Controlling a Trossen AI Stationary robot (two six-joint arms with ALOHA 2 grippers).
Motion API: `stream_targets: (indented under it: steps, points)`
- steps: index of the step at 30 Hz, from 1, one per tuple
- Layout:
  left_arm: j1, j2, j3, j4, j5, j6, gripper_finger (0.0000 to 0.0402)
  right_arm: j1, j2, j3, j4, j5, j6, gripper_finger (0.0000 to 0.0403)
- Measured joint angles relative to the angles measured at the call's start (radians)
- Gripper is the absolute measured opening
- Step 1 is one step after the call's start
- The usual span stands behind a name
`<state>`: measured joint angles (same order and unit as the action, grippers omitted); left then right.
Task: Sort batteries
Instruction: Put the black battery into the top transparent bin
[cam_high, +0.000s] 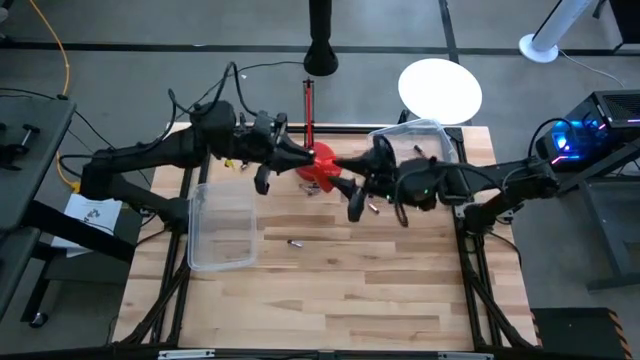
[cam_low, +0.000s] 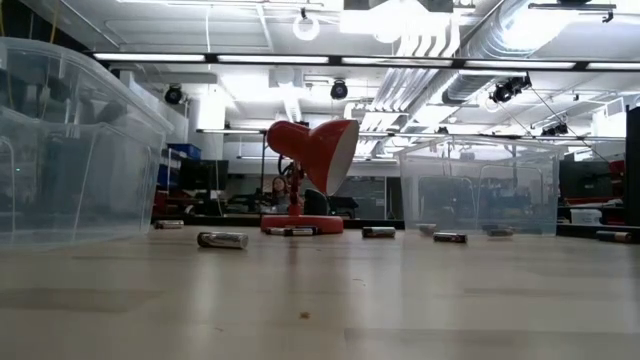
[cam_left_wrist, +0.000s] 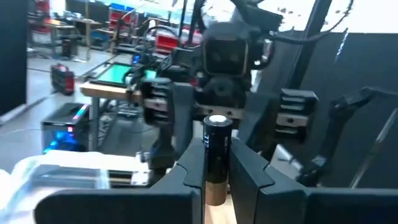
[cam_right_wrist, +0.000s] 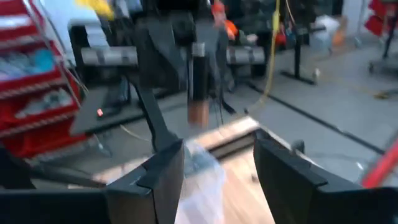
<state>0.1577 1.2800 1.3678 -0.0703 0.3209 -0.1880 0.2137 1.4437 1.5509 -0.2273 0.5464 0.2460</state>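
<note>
My left gripper is over the middle of the table, above the red desk lamp, shut on one battery, dark with a copper-coloured end. My right gripper faces it from the table's right, open, and touches nothing; its wrist view shows the held battery ahead of its spread fingers. More batteries lie on their sides on the wood. Neither gripper shows in the low view. My left gripper pinches the battery between its two fingers by its dark body. The battery stands upright across the fingers, and its dark end with the silver cap points up. It is lifted clear of the table.
A clear plastic bin stands at the table's left, another at the far right. The red lamp stands on its base mid-table. A white round stool and a black post are beyond the far edge.
</note>
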Motion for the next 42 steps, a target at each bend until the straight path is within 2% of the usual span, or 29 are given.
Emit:
stream_targets:
  steps: [6,23,34,42]
  points:
    - [-0.002,0.029,0.0,0.115,0.003,-0.037,0.0028,-0.037,0.005,0.0,0.042,-0.119,-0.02,0.0189]
    - [-0.008,0.065,0.0,0.144,0.01,-0.051,0.0028,-0.046,0.024,0.0,0.075,-0.141,-0.037,0.0185]
    - [-0.01,0.065,0.0,0.128,0.01,-0.055,0.0028,-0.05,0.024,0.0,0.098,-0.144,-0.045,0.008]
    - [-0.019,0.08,0.0,0.145,0.013,-0.066,0.0029,-0.05,0.021,0.0,0.095,-0.153,-0.047,0.0028]
